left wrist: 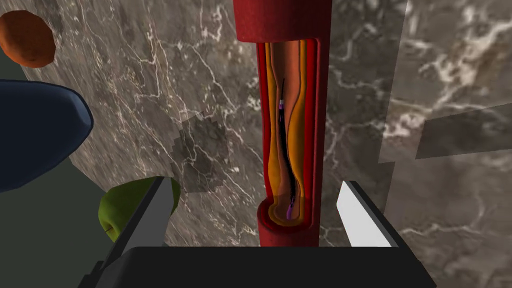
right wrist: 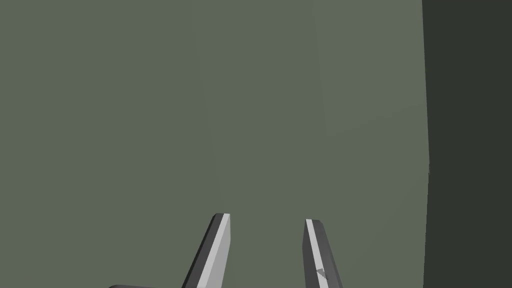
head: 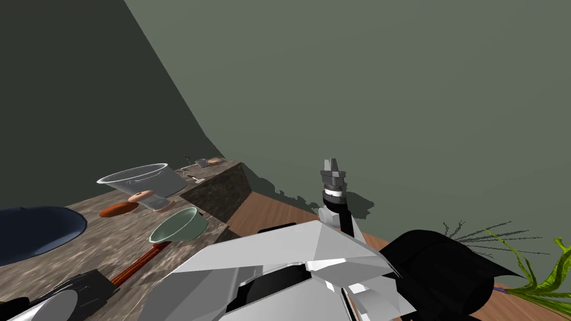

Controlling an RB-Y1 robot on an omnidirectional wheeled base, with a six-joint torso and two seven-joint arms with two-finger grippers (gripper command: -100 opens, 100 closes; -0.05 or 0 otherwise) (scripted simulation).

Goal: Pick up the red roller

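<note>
The red roller lies on the brown marbled counter, a long dark red cylinder with an orange and black inside. In the head view the roller sits near the counter's front edge, below the green bowl. My left gripper is open and low over the roller's near end. One finger stands on each side of it, and neither fingertip touches it. My right gripper is raised in front of the grey-green wall, open with a narrow gap and nothing between its fingers.
A dark blue bowl, an orange oblong thing, a clear tub and a pale green bowl stand on the counter around the roller. A green apple lies beside my left finger. A wooden floor and a plant are to the right.
</note>
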